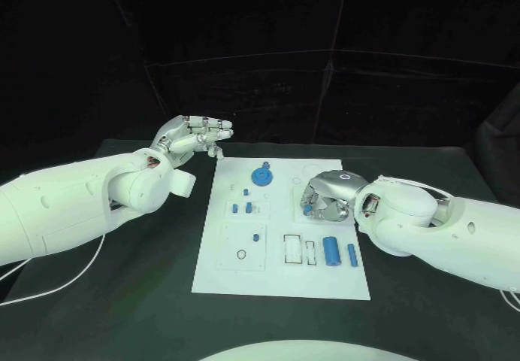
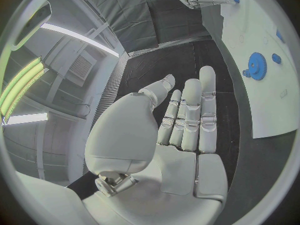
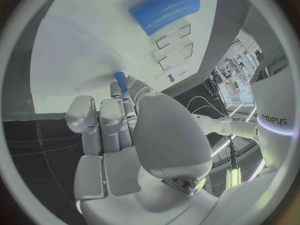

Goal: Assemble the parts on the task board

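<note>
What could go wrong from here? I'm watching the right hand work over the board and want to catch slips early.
1. The right hand is closing on a small blue peg at its fingers' tips only; such a shallow hold may let it tilt or drop onto the task board.
2. Two blue cylinders lie loose near the right arm; a sweep might roll them.
3. The left hand hovers off the board, so nothing steadies it.

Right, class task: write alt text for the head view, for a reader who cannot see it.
A white task board lies on a black table between two white robot arms. The right robot hand hovers above the board, closing on a small blue part; the left robot hand hovers open beside the board's far corner.
</note>
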Controlling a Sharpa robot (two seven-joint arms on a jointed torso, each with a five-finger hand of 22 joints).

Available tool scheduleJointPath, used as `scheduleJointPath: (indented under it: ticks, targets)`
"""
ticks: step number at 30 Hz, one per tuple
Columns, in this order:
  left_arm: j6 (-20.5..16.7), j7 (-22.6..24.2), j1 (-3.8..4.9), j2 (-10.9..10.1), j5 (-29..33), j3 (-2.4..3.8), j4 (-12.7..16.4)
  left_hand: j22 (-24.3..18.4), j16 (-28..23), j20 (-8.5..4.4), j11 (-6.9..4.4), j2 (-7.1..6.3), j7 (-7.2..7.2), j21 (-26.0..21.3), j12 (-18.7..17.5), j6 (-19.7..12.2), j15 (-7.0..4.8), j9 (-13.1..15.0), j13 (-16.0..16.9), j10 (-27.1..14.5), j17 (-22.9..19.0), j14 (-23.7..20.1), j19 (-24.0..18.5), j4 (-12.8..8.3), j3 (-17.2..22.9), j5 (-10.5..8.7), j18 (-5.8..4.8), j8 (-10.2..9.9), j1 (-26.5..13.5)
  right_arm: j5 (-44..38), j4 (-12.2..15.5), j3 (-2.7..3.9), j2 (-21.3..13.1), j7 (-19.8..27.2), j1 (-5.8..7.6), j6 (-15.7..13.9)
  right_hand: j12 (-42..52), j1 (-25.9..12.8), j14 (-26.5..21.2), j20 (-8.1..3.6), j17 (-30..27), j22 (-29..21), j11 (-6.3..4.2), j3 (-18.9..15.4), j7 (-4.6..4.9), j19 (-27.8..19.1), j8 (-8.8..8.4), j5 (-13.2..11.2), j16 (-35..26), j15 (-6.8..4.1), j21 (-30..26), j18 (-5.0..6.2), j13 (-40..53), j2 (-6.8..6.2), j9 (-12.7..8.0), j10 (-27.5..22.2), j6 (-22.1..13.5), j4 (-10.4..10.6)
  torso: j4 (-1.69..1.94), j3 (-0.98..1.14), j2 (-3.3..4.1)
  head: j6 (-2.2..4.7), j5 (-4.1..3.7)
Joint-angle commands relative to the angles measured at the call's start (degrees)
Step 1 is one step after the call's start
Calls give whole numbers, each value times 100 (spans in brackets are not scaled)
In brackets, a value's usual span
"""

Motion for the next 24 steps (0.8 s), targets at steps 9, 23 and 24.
scheduleJointPath:
  ticks: [9, 23, 24]
  targets:
    - [65, 8, 6, -1, 23, 4, -2, -6, -21, -9, 9, 36, 14, -21, 33, -7, -3, -9, -8, -33, -5, -38, -41, -2, -22, 5, 78, 32, 7, -197, 48, 2, -25, 61, 8, -563, -100, 255, 107, -57, 238, 403, -72, 652, -17, 238, 145, -364, 234, -101, 286, -174, 45, 125, 47, 506, 438, -277, -5, 0, -2, -17, -8]
    - [64, -4, 5, -10, 23, 4, -20, -9, -19, -8, 10, 41, 14, -25, 39, -7, -2, -8, -7, -41, -10, -41, -41, -4, -27, 5, 78, 35, 9, 233, 728, 7, -430, 264, 7, -1274, -366, 37, 84, -15, 261, 472, -12, 1149, 49, 215, 18, -377, 298, -48, 353, -178, 34, -37, 2, 505, 386, -493, -10, -3, -12, -5, 12]
    - [65, -5, 5, -10, 23, 4, -22, -9, -19, -8, 10, 41, 14, -25, 39, -7, -2, -8, -7, -41, -10, -41, -41, -4, -27, 5, 78, 35, 9, 264, 797, 8, -434, 283, 7, -1296, -368, 33, 84, -14, 260, 472, -11, 1151, 51, 215, 16, -377, 298, -47, 353, -178, 34, -40, 2, 505, 386, -495, -12, -2, -10, -4, 11]
